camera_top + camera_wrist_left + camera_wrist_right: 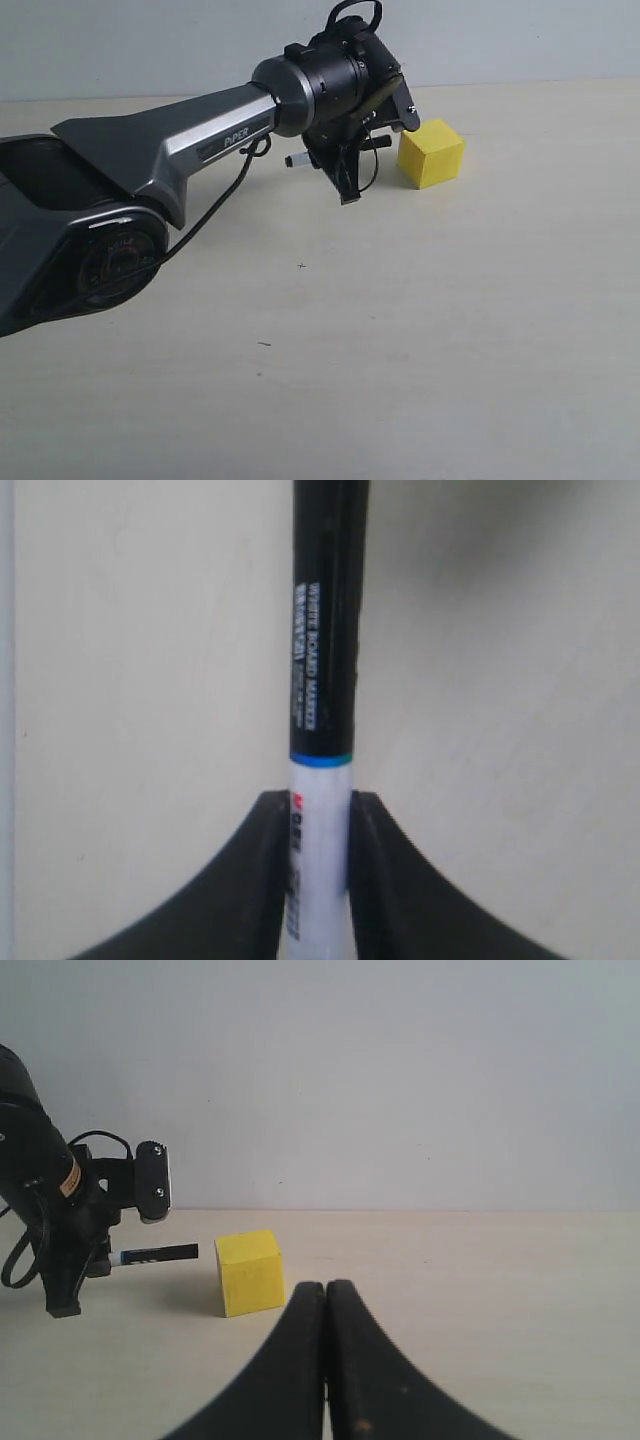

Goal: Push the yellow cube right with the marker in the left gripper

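Observation:
The yellow cube (431, 153) sits on the pale table, right of my left gripper (365, 148). That gripper is shut on the marker (298, 160), which lies level with its black cap pointing at the cube. In the left wrist view both jaws press the white barrel of the marker (322, 680), and the cube is out of view. In the right wrist view the marker (160, 1254) ends a little short of the yellow cube (249, 1272). My right gripper (325, 1295) is shut and empty, some way from the cube.
The left arm's grey link marked "PiPER" (200, 140) and its base (80, 250) fill the left side of the table. A plain pale wall (400, 1080) stands behind the table. Bare tabletop (540, 200) lies right of the cube.

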Tool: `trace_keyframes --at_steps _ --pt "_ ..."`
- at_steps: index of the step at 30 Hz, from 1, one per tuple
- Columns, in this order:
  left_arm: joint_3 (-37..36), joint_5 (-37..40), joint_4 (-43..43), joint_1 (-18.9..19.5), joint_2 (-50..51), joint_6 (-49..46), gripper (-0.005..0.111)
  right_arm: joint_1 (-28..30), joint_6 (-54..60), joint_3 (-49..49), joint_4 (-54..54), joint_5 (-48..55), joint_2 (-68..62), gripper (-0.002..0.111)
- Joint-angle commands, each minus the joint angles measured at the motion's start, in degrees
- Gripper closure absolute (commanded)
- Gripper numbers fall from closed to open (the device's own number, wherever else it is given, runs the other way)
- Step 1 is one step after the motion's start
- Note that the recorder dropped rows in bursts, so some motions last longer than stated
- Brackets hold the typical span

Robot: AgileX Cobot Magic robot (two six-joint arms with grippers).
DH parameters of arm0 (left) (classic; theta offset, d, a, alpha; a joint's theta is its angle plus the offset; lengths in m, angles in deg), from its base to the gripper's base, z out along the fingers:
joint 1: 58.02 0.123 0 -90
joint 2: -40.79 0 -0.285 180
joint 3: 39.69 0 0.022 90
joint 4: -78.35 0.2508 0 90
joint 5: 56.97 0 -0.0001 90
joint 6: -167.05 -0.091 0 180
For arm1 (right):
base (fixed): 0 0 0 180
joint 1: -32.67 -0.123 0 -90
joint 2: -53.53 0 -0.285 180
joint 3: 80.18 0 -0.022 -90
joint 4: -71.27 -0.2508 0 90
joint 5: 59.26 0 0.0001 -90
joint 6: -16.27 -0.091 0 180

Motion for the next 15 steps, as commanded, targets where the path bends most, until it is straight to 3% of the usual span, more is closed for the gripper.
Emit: trace_keyframes --at_steps 1,10,15 --pt "0.2 -0.9 0.1 -0.6 -0.8 3.8 0.107 0.0 0.0 0.3 0.2 -0.3 0.4 0.108" --pt "0.2 -3.9 -2.4 -1.5 -0.7 2.7 0.107 0.0 0.0 0.3 0.2 -0.3 0.4 0.108" --pt "0.2 -7.1 -0.6 -1.7 0.2 8.4 0.107 0.0 0.0 0.3 0.2 -0.3 0.4 0.108"
